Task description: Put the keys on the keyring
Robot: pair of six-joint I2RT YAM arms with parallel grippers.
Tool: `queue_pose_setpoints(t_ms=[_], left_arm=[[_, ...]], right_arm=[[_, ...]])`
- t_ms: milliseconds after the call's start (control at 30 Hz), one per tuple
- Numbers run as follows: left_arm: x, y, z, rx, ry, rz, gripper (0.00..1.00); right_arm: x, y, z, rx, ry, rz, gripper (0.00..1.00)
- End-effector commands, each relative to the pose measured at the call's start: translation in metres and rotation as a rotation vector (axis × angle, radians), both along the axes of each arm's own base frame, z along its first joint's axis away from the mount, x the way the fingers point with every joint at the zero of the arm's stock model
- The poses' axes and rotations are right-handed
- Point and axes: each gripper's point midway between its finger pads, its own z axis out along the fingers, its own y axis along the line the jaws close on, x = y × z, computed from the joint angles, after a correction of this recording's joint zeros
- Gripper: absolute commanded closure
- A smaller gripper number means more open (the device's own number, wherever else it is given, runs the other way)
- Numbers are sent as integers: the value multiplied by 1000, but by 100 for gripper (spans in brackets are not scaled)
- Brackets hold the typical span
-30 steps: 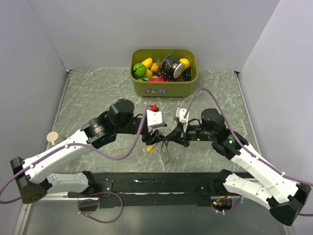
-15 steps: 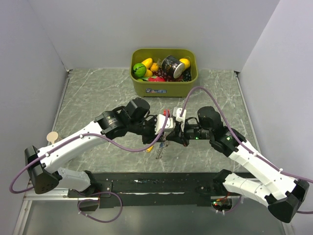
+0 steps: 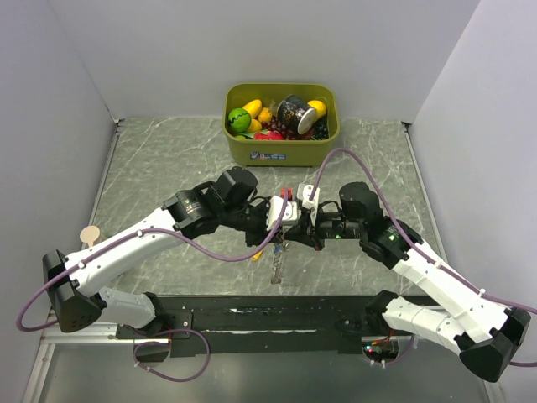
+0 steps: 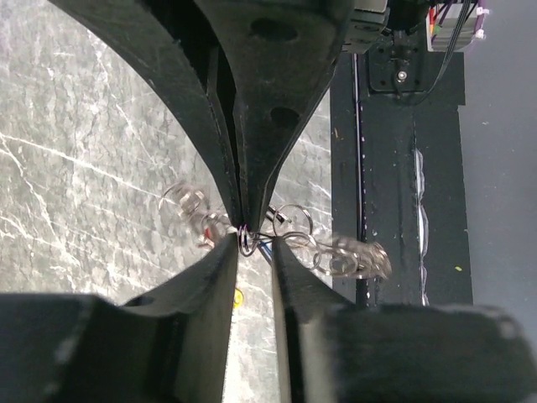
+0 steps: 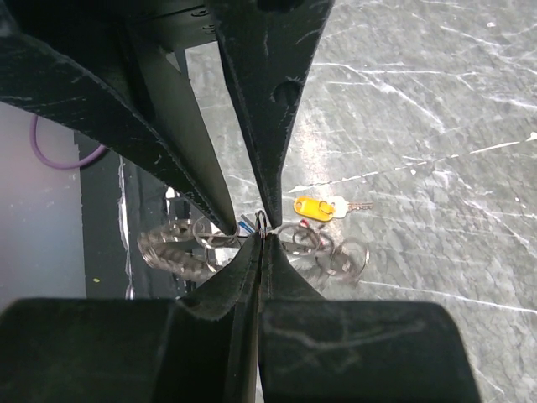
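Both grippers meet above the middle of the table. My right gripper (image 5: 261,239) is shut on a small wire ring (image 5: 262,222) at the top of a bunch of rings. My left gripper (image 4: 254,245) faces it, its jaws narrowed to a slim gap with that small ring (image 4: 244,241) and a blue tag between the tips. The coiled grey keyring (image 4: 348,259) (image 3: 275,267) hangs from the bunch below the grippers. More small rings (image 5: 348,259) dangle beside it. A key with a yellow tag (image 5: 315,206) lies loose on the table, just left of the bunch (image 3: 256,254).
An olive bin (image 3: 281,153) with toy fruit and a can stands at the back middle. A small round wooden piece (image 3: 89,236) sits at the table's left edge. A black strip (image 3: 277,317) runs along the near edge between the arm bases.
My left arm lowered and turned its gripper beside the right gripper, and its jaws narrowed. The hanging bunch of rings shifted slightly left and lower. The right gripper stayed shut.
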Motion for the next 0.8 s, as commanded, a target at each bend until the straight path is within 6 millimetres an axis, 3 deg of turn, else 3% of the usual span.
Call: queue_pose_setpoints(t_ms=[0,267,533,667,700,767], left_arm=[[2,-16,17,-55,-26,-37,75],[8,-20,8,-24,-1,-13,99],[8,-27,1,-45,27,-15,99],[14,-31,14,-144,-1,43,99],[14,-30,8,-152,5,57,99],[19,-33,28,-247,-24,94,99]], right_arm=[[3,6,27,70,-72,14,100],[1,5,27,76,-74,15,100],[5,5,26,78,-73,-5,100],[11,4,26,88,-80,-48,100],[11,3,27,92,-81,-54,93],[15,1,29,104,-92,-84,87]])
